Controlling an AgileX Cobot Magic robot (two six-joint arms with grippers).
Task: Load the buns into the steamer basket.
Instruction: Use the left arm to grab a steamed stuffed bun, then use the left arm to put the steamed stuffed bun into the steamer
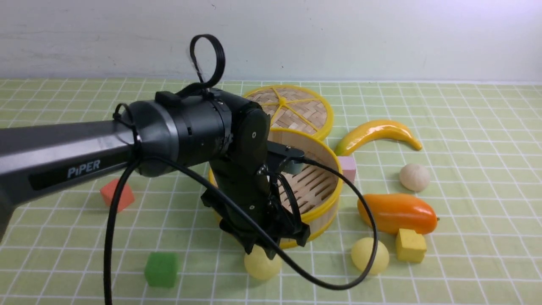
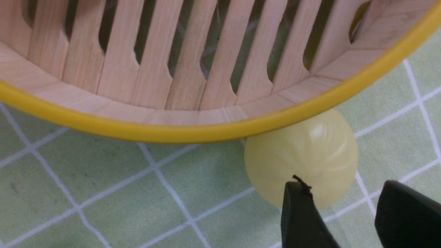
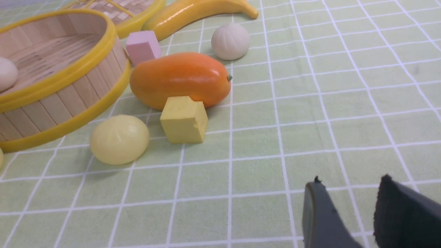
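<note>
Steamer basket (image 3: 51,106): holds one off-white bun (image 3: 5,74). Outstanding on surface (image 1: 465,254): near yellow bun (image 1: 261,264) beneath spread left claw (image 2: 344,193); second yellow bun (image 1: 369,255); second off-white bun (image 1: 415,177). Right claw (image 3: 351,186) spread, empty.

The lid (image 1: 292,110) stands just behind the basket (image 1: 326,203), and one bun (image 3: 7,74) lies in the basket. To the basket's right are a cube (image 1: 348,167) just beside it, the banana (image 1: 377,133) behind that, a second bun (image 1: 415,177) farther right, and the mango (image 1: 396,214) nearer, with a second cube (image 1: 410,245) just before it. A third bun (image 1: 369,255) lies left of that cube and a fourth bun (image 1: 261,264) just before the basket. A third cube (image 1: 116,195) and a fourth cube (image 1: 161,269) sit to the left.
</note>
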